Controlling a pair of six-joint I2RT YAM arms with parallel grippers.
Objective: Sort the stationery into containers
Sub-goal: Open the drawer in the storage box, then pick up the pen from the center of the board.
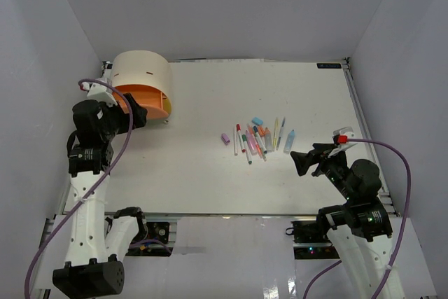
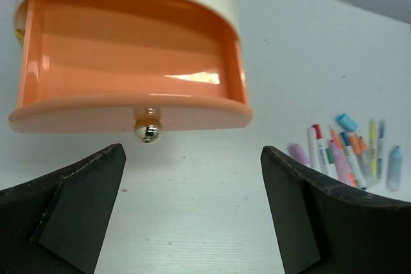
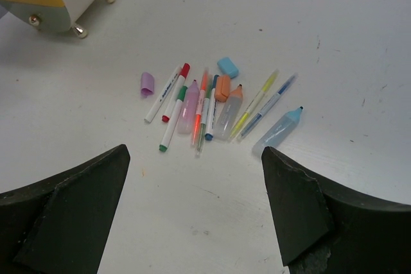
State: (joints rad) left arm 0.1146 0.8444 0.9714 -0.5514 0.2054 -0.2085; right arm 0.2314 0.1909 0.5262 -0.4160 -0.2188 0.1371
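- Left claw [image 1: 137, 114], fingers spread, sits by the pulled-out peach-orange drawer [image 1: 150, 100], upper left; right claw [image 1: 302, 162], also spread, faces the stationery [image 1: 256, 138], centre right. Lower drawers hidden.
- Left wrist: knob [image 2: 148, 131] hangs just above the fingers; a bump might push the drawer back in.
- Right wrist: pens [image 3: 192, 110] lie touching and crossed; a pinch may drag neighbours.

The peach-orange drawer [image 2: 128, 62] stands pulled out. Its front part is open from above and its rear lies under the beige cabinet [image 1: 142, 68]. Its knob [image 2: 148, 131] juts toward the left end effector [image 2: 192, 158]. Bare tabletop [image 1: 196, 173] separates the cabinet from the pen cluster [image 1: 255, 138], and more lies between the cluster and the right end effector [image 3: 196, 158].
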